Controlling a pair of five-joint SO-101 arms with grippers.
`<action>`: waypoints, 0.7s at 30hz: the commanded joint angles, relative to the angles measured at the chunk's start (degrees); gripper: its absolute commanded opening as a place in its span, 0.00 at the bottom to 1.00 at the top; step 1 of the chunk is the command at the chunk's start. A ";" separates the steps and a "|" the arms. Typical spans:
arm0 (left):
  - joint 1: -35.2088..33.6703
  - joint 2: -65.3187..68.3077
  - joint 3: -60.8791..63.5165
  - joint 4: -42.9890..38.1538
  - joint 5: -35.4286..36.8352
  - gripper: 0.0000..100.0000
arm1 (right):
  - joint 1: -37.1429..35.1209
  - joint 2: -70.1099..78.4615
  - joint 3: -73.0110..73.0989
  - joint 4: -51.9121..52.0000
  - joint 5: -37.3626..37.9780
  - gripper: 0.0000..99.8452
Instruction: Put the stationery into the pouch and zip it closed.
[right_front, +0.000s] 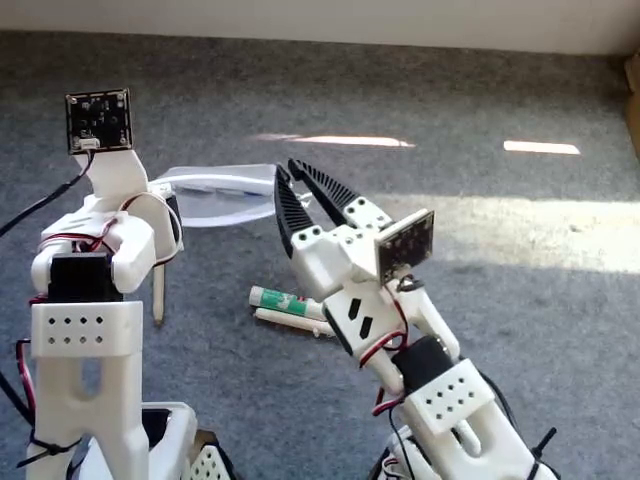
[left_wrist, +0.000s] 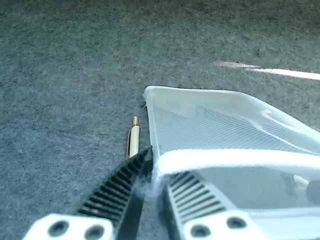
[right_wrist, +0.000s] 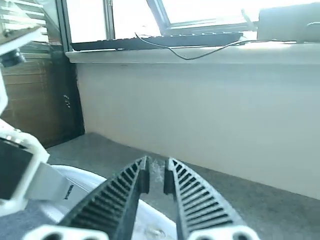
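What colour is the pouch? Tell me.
The pouch is see-through white mesh with a white band; clearest in the left wrist view.

White mesh pouch (left_wrist: 225, 125); gold pen (left_wrist: 133, 142); grey carpet (left_wrist: 60, 75); black ribbed jaws.

Your left gripper (left_wrist: 152, 167): at 9 o'clock, pinched on pouch (left_wrist: 225, 125) rim | your right gripper (right_front: 287, 168): raised, aims 11 o'clock, jaws slightly parted

In the upper middle of the high view, we see the pouch (right_front: 215, 200) partly hidden behind the left arm (right_front: 120, 250) and the right gripper (right_front: 285, 167). At centre, the green-and-white tube (right_front: 285, 299) disappears under the right arm (right_front: 350, 300). The pen (left_wrist: 133, 140) loses one end behind the left gripper (left_wrist: 156, 167).
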 joint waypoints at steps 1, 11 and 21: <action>0.66 0.04 -1.01 -0.18 -0.35 0.01 | 1.19 -6.46 -2.68 8.84 -0.62 0.05; -7.60 -0.13 -1.19 -0.26 -0.18 0.01 | 3.74 -1.71 -17.54 36.88 -0.53 0.05; -13.67 -0.13 -1.27 -0.26 0.00 0.01 | -2.07 12.35 -24.40 54.46 -0.18 0.06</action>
